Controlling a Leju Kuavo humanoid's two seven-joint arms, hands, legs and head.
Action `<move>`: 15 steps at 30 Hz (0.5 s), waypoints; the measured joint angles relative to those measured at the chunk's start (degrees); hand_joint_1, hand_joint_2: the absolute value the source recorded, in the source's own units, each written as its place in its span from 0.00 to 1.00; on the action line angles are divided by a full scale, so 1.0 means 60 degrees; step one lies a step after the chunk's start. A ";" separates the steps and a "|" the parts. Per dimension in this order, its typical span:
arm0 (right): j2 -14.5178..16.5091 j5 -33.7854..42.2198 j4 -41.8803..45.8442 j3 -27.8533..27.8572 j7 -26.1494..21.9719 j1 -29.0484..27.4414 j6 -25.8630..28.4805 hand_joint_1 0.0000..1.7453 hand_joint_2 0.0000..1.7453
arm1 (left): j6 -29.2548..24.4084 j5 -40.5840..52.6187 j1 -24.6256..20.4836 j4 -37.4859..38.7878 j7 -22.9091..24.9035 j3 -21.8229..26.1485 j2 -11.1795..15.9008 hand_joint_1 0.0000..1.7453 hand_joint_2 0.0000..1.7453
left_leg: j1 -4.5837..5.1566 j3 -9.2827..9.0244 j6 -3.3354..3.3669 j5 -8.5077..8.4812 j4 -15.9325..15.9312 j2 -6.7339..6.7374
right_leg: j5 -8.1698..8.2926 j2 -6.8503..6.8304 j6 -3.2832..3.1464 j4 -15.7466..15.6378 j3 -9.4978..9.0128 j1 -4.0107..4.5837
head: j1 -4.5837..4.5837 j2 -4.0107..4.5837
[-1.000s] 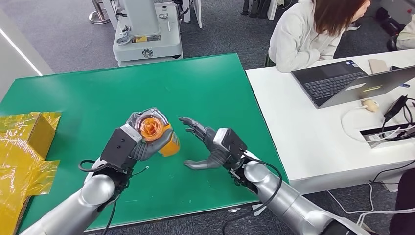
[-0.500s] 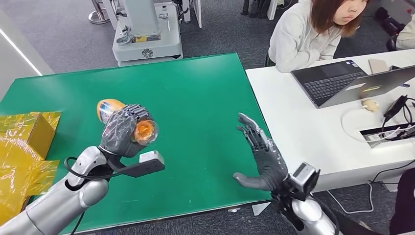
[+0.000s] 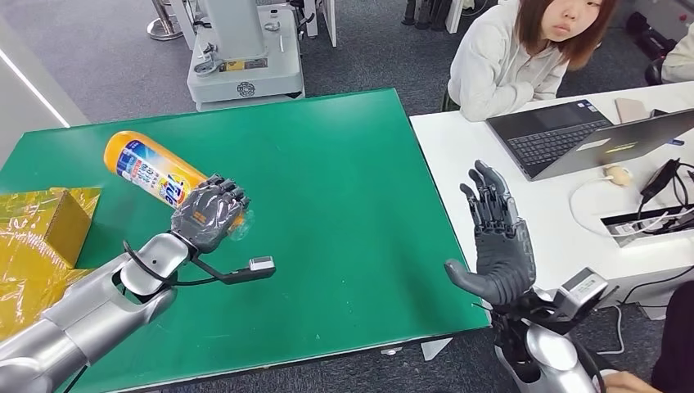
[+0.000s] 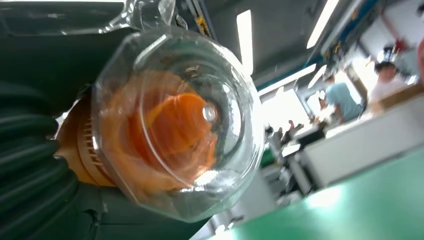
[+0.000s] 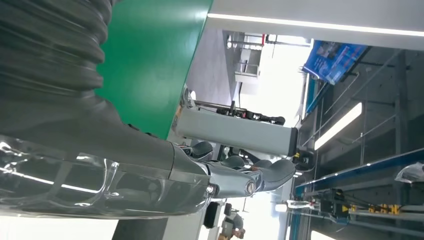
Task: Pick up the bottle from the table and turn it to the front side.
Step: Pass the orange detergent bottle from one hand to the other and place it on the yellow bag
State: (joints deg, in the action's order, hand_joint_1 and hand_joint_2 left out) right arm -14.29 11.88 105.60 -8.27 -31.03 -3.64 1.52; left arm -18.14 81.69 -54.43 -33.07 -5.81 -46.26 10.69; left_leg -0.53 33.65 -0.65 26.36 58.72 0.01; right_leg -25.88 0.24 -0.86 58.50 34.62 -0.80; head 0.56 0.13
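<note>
Orange bottle (image 3: 155, 173) held above the green table (image 3: 327, 164), over its left half, near the left edge. Lies slanted, base pointing to the far left corner, cap end toward the robot. Blue and white label faces up in the head view.

Left hand (image 3: 209, 214) wraps the bottle's neck end, dark fingers (image 3: 223, 195) curled tight around it. Left wrist view: clear plastic cap (image 4: 175, 125) very close to the lens, orange nozzle inside it, ribbed orange collar beside the grey hand (image 4: 30, 165).

Right hand (image 3: 495, 237) raised past the table's right edge, over the gap beside the white table (image 3: 524, 221). Palm turned toward the left, fingers (image 3: 487, 196) spread and straight up, thumb sticking out low. Holds nothing. Right wrist view: grey ribbed cover and fingers (image 5: 235, 177) stretched out, green table behind.

Yellow cardboard box (image 3: 49, 217) with yellow plastic wrap sits at the table's left edge, just beside the left arm. White machine base (image 3: 245, 74) stands on the floor beyond the far edge.

Person (image 3: 524, 53) in a pale top sits at the far side of the white table. Open laptop (image 3: 589, 135) on it, cables (image 3: 663, 184) and small items near its right end.
</note>
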 joint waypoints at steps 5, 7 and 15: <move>0.0303 -0.0246 -0.0054 0.0113 0.0017 0.0108 0.0168 0.00 1.00 | 0.0377 -0.0170 0.0434 0.1005 0.1377 -0.0003 -0.0018 1.00 1.00 | -0.0002 -0.0002 -0.0001 0.0002 -0.0007 0.0006 | -0.0006 0.0010 -0.0002 0.0006 0.0004 0.0002 | -0.0004 0.0000; 0.0366 -0.0302 -0.0050 0.0161 0.0043 0.0110 0.0231 0.00 1.00 | 0.0333 -0.0221 0.0740 0.1223 0.1831 0.0081 0.0071 1.00 1.00 | -0.0003 0.0000 -0.0002 0.0002 -0.0009 0.0003 | -0.0010 0.0005 -0.0003 0.0007 0.0004 0.0004 | -0.0003 0.0000; 0.0467 -0.0465 -0.0008 0.0284 0.0072 -0.0070 0.0336 0.00 1.00 | 0.0507 -0.0170 0.1774 0.1827 0.3312 0.0899 0.0609 1.00 1.00 | -0.0004 0.0004 -0.0005 0.0004 -0.0013 0.0006 | -0.0013 0.0008 -0.0003 0.0004 0.0010 0.0005 | -0.0002 0.0000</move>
State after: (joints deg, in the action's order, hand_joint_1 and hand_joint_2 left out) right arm -11.48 9.09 105.55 -6.57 -30.59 -4.06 3.54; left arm -15.10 80.67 -43.79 -22.11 14.07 -40.87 14.34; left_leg -0.56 33.68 -0.68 26.39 58.64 0.05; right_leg -25.96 0.29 -0.88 58.53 34.69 -0.77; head 0.55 0.13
